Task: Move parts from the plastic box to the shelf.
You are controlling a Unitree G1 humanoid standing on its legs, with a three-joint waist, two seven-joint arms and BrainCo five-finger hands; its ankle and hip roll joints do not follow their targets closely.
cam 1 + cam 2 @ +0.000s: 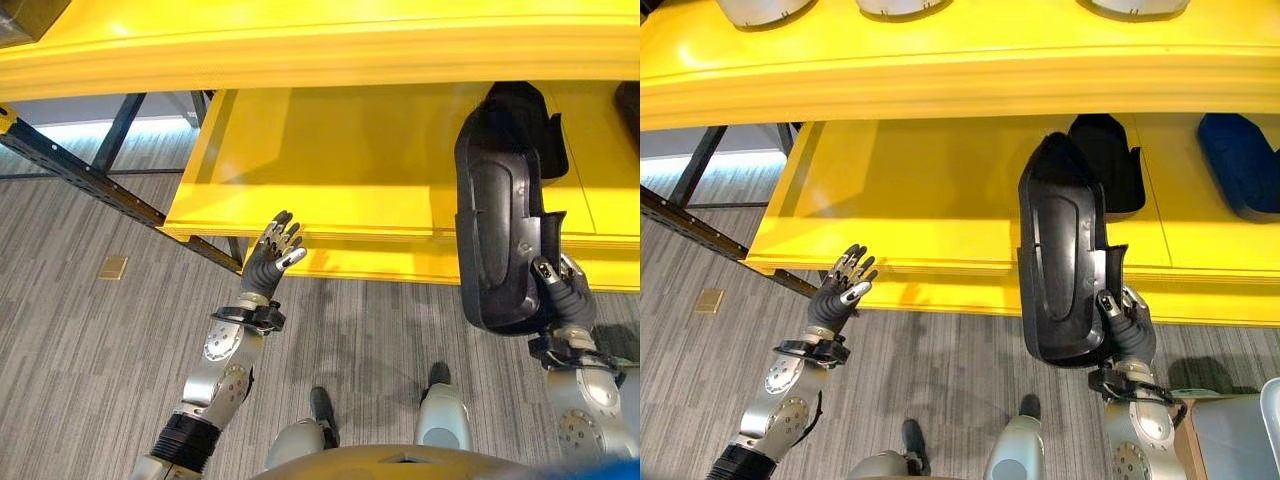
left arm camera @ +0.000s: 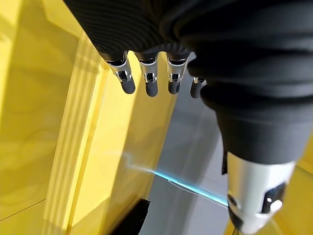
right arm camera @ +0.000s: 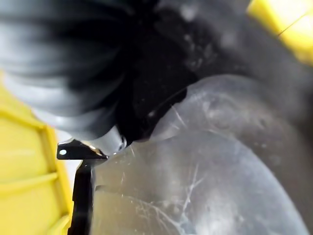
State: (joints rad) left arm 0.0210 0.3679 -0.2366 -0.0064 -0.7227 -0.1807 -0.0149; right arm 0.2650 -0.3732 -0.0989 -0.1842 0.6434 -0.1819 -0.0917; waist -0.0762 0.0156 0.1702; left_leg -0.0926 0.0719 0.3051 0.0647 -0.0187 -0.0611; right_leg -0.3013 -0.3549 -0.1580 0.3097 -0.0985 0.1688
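R hand (image 1: 1127,330) is raised at the front edge of the yellow shelf (image 1: 930,190), fingers (image 1: 1108,305) clamped on the near end of a long black moulded plastic part (image 1: 1060,260). The part is held closer to flat than upright, its far end over the lower shelf board, its near end hanging out past the edge above the grey carpet floor (image 1: 940,370). In the R wrist view the grip is blurred; the thumb seems to press on the part's inner face. A second black part (image 1: 1110,160) lies on the shelf just behind it, and a dark blue part (image 1: 1240,165) rests further right. L hand (image 1: 272,252) is held up, forearm angled toward the shelf edge, palm facing the shelf, fingers (image 2: 149,83) relaxed and spread, holding nothing, apart from the edge.
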